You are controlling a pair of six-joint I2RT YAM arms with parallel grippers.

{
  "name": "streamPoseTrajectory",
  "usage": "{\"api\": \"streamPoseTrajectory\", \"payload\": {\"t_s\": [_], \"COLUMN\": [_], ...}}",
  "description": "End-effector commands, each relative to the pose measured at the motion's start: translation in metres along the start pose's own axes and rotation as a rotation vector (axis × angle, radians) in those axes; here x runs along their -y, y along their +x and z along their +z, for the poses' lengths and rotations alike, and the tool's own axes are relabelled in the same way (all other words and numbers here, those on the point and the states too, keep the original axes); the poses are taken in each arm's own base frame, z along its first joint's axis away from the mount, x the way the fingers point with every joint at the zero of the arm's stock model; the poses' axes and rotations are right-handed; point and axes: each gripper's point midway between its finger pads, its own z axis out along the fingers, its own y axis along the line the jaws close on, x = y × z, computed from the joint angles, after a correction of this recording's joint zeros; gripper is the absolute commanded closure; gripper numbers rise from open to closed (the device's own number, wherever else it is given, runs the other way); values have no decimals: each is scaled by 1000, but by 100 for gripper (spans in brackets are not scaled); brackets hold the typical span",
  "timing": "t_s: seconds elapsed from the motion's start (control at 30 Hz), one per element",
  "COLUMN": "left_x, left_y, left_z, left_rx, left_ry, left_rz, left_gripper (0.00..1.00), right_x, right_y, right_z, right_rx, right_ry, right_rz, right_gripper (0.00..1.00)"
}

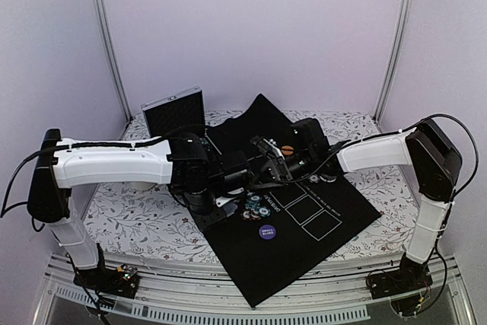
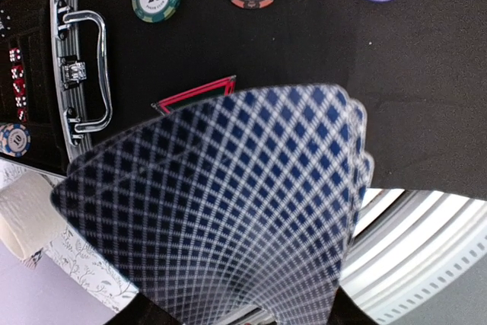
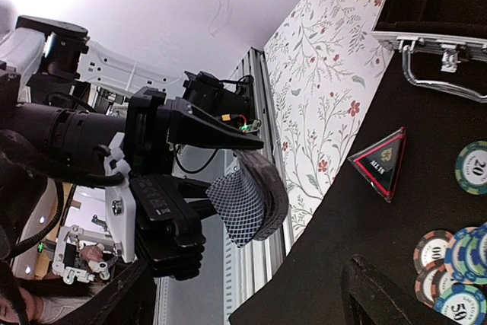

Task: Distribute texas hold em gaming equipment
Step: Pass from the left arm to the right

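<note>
My left gripper [image 1: 237, 167] is shut on a bent deck of blue-checked playing cards [image 2: 228, 203], which fills the left wrist view and hides its fingers. The right wrist view shows that gripper [image 3: 228, 180] holding the cards [image 3: 251, 195] above the mat's edge. My right gripper [image 1: 264, 156] is open and empty, facing the deck; both fingers show. Teal, red and white chips [image 1: 255, 205] lie on the black mat [image 1: 304, 241], with a purple button [image 1: 267, 231] near them. A red-edged black triangle [image 3: 383, 161] lies by the case. An orange button [image 1: 288, 150] lies farther back.
The silver case [image 1: 173, 112] stands open at the back left; its handle [image 2: 84, 74] and a chip inside [image 2: 14, 140] show in the left wrist view. A white roll [image 2: 27, 215] lies on the flowered tablecloth [image 1: 129, 218]. The table's metal front rail [image 2: 426, 249] is close below.
</note>
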Motion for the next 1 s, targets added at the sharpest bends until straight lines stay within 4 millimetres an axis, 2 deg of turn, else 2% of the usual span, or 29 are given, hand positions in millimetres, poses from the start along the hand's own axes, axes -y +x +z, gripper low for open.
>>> {"api": "streamPoseTrajectory", "payload": {"t_s": [0.0, 0.07, 0.2, 0.33, 0.37, 0.5, 0.57, 0.77, 0.97], "left_x": [8, 8, 10, 8, 7, 7, 7, 6, 2], "left_y": [-14, -14, -17, -18, -20, -32, -35, -37, -42], "left_z": [-17, -17, -16, -17, -19, -25, -25, -25, -25], "left_rx": [101, 105, 114, 119, 126, 166, 168, 170, 182], "left_ry": [23, 19, 23, 12, 6, 6, 6, -3, -29], "left_rz": [16, 23, 30, 38, 38, 45, 55, 56, 60], "left_gripper": [54, 55, 55, 55, 55, 55, 55, 55, 55], "right_x": [12, 14, 12, 19, 20, 16, 13, 10, 8], "right_y": [-16, -18, -19, -23, -23, -11, -9, -12, -1], "right_z": [-33, -39, -39, -39, -36, -1, 10, 16, 34], "right_rx": [80, 95, 93, 121, 116, 30, 5, 4, -42], "right_ry": [23, 36, 6, 21, 19, -40, -65, -94, -127], "right_rz": [20, 24, 9, 41, 50, 67, 62, 60, 78], "right_gripper": [15, 15, 14, 14, 14, 12, 11, 11, 15]}}
